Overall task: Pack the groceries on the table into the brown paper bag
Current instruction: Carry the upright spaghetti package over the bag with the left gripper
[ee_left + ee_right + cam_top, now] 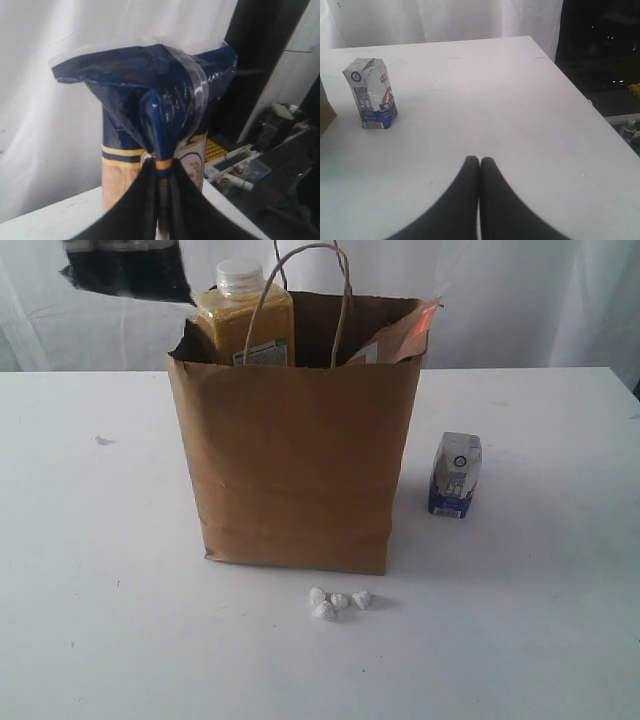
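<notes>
In the left gripper, the long noodle packet is pinched by one thin fold, so it may slip. The right gripper is shut, empty.

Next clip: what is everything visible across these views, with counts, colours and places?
Kraft paper bag with loop handles: one, brown, upright mid-table.
Grain bottle with white cap: one, yellow, standing in the bag, top above the rim.
Pouch: one, orange-red, corner poking from the bag.
Small carton: one, blue-white, on the table beside the bag.
Tiny lumps: four, white, clustered before the bag.
Long plastic packet: one, dark blue with yellow stripes, gripped by the left fingers.
Flat tabletop: one, white.
Left fingers: black, shut on the packet.
Right fingers: black, shut, empty, over the table.
</notes>
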